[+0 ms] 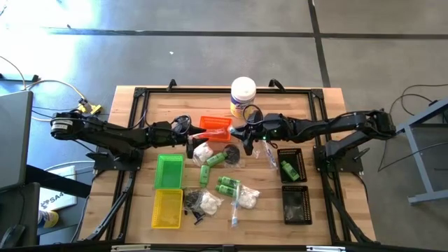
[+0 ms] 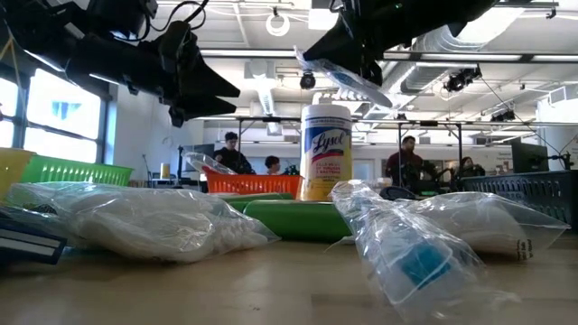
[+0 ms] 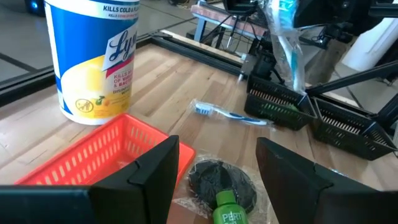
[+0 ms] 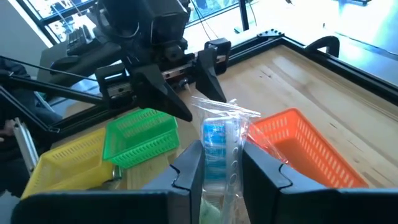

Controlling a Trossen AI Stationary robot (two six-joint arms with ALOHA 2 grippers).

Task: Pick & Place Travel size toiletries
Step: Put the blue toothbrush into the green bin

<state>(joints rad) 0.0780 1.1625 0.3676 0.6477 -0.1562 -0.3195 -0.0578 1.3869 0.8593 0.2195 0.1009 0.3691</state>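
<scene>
Above table centre, right gripper clamped on clear-wrapped blue-white item, held clear of wood between orange tray and black tray; left gripper half open w/ nothing in it, over near edge of orange tray. Orange, green tray & yellow tray look bare; upper black tray w/ one green bottle, lower black tray contents can't tell. Loose toiletries crowd mid-table beside Lysol canister; bare wood along far edge & right of black trays.
</scene>
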